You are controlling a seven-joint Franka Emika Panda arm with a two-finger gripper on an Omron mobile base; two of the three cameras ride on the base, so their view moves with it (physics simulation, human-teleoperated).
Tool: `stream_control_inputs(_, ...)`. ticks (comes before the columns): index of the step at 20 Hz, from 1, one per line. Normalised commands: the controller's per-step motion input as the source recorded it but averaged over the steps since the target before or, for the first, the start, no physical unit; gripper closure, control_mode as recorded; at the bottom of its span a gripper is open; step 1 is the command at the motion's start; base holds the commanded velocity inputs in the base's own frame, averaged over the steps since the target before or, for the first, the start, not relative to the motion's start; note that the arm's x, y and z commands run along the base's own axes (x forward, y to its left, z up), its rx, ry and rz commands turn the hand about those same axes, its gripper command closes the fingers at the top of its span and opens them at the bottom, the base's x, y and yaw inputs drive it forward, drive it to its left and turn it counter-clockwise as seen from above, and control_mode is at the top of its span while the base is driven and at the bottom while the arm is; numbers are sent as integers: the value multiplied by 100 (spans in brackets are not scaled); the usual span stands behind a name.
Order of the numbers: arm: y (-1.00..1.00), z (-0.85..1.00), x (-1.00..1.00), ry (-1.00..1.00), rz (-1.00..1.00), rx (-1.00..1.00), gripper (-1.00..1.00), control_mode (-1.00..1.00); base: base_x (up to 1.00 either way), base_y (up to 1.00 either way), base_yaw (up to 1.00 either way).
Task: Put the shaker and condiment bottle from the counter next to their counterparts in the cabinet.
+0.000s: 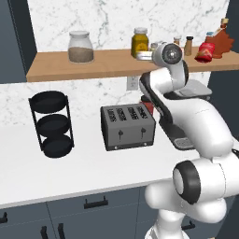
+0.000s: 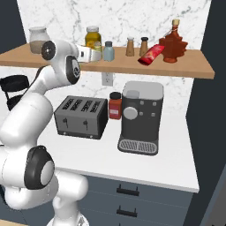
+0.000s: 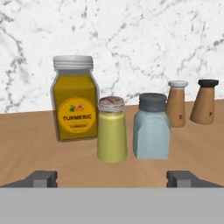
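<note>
Fingertips (image 3: 43,178) spread wide, your gripper (image 3: 112,179) holds nothing. Your shaker (image 3: 112,130) stands upright on the cabinet (image 3: 26,144), just beside the pale blue shaker (image 3: 151,127), where it belongs. Red packet (image 2: 151,54) lies tipped near the shelf's right end.

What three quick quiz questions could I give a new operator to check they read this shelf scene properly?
1. True or false: the yellow-green shaker stands upright on the wooden shelf.
2. What stands right beside it? A) pale blue shaker B) toaster C) red-lidded jar
3. Fill in: the gripper's jaws are ____.

Key: 1 true; 2 A; 3 open, holding nothing.
</note>
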Motion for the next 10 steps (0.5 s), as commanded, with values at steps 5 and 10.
stream_control_inputs(5,0,18,-90,-12,1,0,-100,-100,0,0,0)
stream_control_inputs(10,5,28,-97,-18,0,0,-100,-100,0,0,0)
